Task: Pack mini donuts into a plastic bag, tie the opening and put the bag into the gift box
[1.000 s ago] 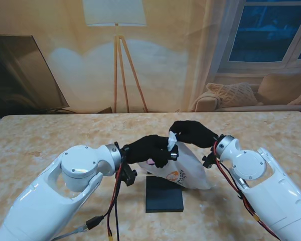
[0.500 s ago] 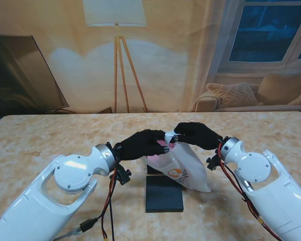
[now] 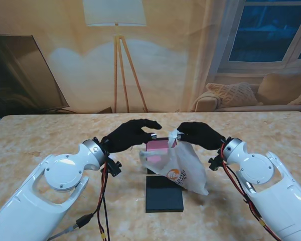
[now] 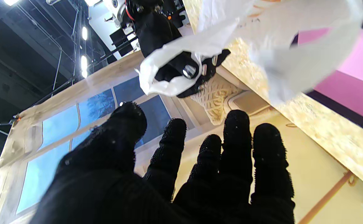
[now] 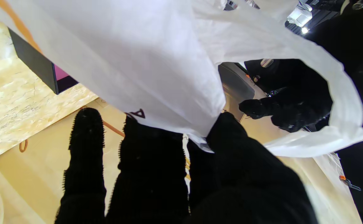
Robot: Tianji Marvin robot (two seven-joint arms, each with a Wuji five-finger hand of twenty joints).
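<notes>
We are letting go with our black-gloved left hand [image 3: 132, 134], fingers spread, while our right hand [image 3: 198, 134] is pinching the white printed plastic bag [image 3: 179, 168] alone above the pink-lined gift box [image 3: 157, 148].

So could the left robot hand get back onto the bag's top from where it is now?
Probably yes. The left robot hand is open with only air between it and the bag's top, which the right robot hand pinches above the gift box.
</notes>
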